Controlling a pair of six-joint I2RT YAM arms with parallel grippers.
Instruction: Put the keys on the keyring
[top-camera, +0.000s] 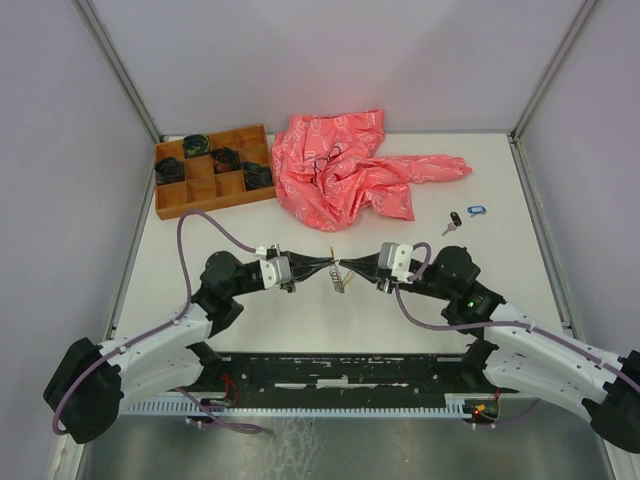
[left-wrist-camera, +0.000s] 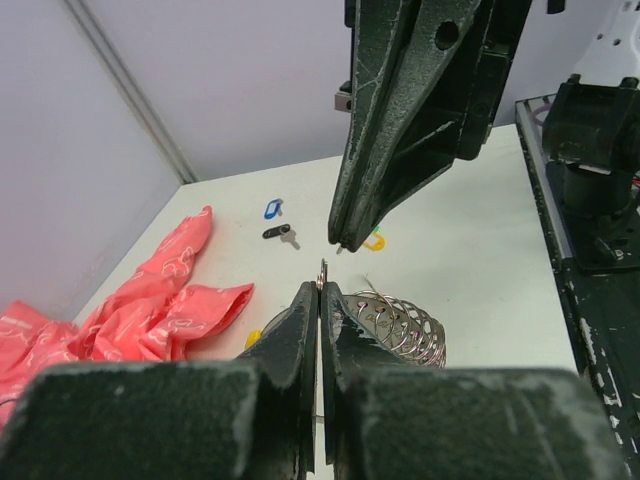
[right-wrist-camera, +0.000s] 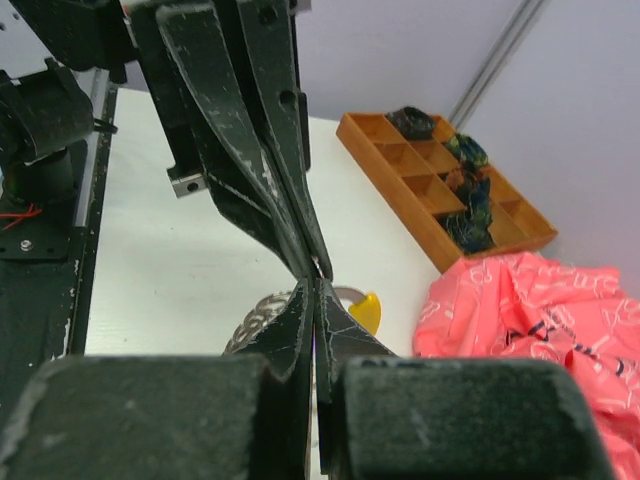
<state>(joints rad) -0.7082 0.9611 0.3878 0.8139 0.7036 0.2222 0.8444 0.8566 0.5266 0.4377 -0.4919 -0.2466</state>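
The keyring (top-camera: 342, 281), a silvery wire coil, hangs between my two grippers above the table. It also shows in the left wrist view (left-wrist-camera: 405, 325) and the right wrist view (right-wrist-camera: 258, 318). My left gripper (top-camera: 328, 262) (left-wrist-camera: 320, 290) is shut on a thin metal edge of the keyring. My right gripper (top-camera: 345, 264) (right-wrist-camera: 317, 287) is shut tip to tip against it, on the same wire. A yellow plastic piece (right-wrist-camera: 366, 310) shows beside the fingers. A black-tagged key (top-camera: 454, 220) and a blue-tagged key (top-camera: 475, 210) lie on the table at the right. Another yellow piece (left-wrist-camera: 375, 240) sits by the right fingertips.
A crumpled pink bag (top-camera: 350, 170) lies at the back middle. A wooden compartment tray (top-camera: 212, 185) with dark coiled bundles stands at the back left. The black base rail (top-camera: 350, 375) runs along the near edge.
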